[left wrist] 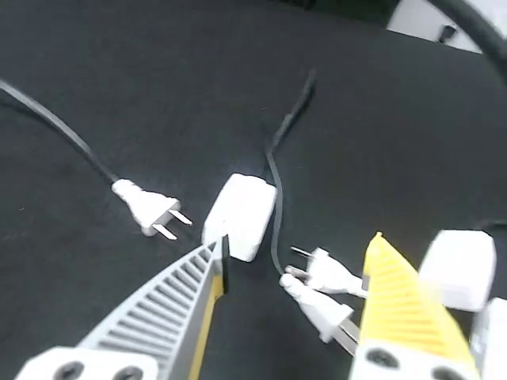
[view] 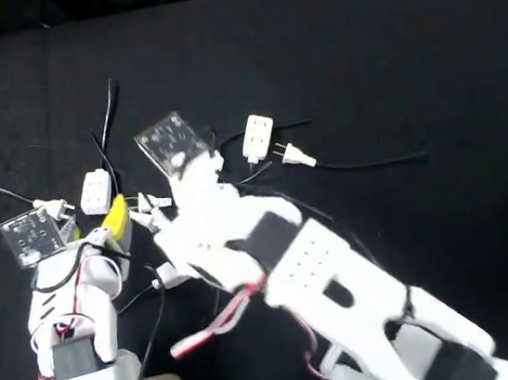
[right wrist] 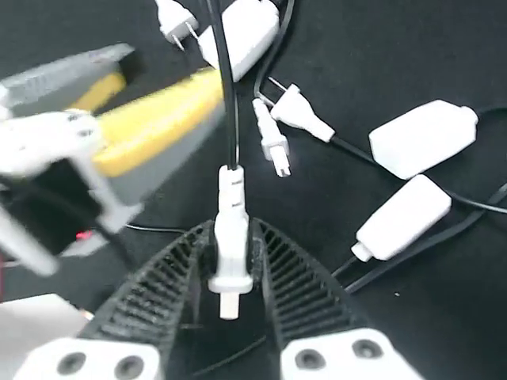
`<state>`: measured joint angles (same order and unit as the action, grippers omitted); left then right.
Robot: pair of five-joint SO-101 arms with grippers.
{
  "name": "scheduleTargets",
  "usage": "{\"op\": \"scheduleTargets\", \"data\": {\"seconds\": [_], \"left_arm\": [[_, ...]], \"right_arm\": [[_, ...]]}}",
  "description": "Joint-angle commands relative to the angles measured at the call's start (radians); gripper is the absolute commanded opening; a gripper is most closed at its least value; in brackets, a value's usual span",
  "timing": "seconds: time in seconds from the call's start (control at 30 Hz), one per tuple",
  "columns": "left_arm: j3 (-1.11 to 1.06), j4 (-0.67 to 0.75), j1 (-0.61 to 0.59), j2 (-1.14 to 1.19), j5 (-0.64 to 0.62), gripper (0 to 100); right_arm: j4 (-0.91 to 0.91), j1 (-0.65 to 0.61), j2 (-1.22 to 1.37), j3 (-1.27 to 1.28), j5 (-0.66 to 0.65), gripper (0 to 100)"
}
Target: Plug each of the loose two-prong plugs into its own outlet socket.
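Two-prong plug point(right wrist: 230, 265) on a black cord is pinched between the right gripper's point(right wrist: 231, 236) black fingers. The left wrist view shows the left gripper point(left wrist: 298, 241) spread open over a white outlet socket point(left wrist: 242, 214) and two loose plugs point(left wrist: 326, 271). The high view adds a second socket point(view: 257, 136) beside a lone plug point(view: 297, 155).

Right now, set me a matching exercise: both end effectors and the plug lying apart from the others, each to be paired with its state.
Things:
1. right end effector
2. left end effector
3. lone plug

States:
A. open, holding nothing
B. loose on the black cloth, prongs bare
C. shut on a white plug

Pairs: 1-C; 2-A; 3-B
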<state>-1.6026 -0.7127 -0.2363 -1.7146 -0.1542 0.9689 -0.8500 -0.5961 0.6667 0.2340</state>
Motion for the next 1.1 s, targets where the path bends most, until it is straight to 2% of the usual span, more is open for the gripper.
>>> {"op": "scheduleTargets", "data": {"seconds": [0.0,0.23,0.43,0.67,0.77,0.9,1.07], "left_arm": [[0.061,0.020,0.084,-0.008,-0.006,28],[0.151,-0.009,0.179,-0.009,0.121,28],[0.325,-0.178,0.252,-0.009,0.126,28],[0.363,-0.281,0.351,-0.009,0.127,28],[0.364,-0.288,0.335,-0.009,0.127,28],[0.367,-0.285,0.222,-0.009,0.124,28],[0.320,-0.288,0.108,0.000,0.166,28]], "right_arm": [[-0.097,-0.025,-0.124,0.082,-0.006,1.1],[-0.176,-0.035,-0.226,0.209,-0.026,1.1],[-0.176,-0.034,-0.229,0.245,-0.055,1.1],[-0.173,-0.031,-0.229,0.255,-0.055,1.1],[-0.169,-0.029,-0.231,0.265,-0.055,1.1],[-0.158,0.023,-0.234,0.275,-0.055,1.1],[-0.043,0.103,-0.236,0.231,-0.052,1.1]]}}
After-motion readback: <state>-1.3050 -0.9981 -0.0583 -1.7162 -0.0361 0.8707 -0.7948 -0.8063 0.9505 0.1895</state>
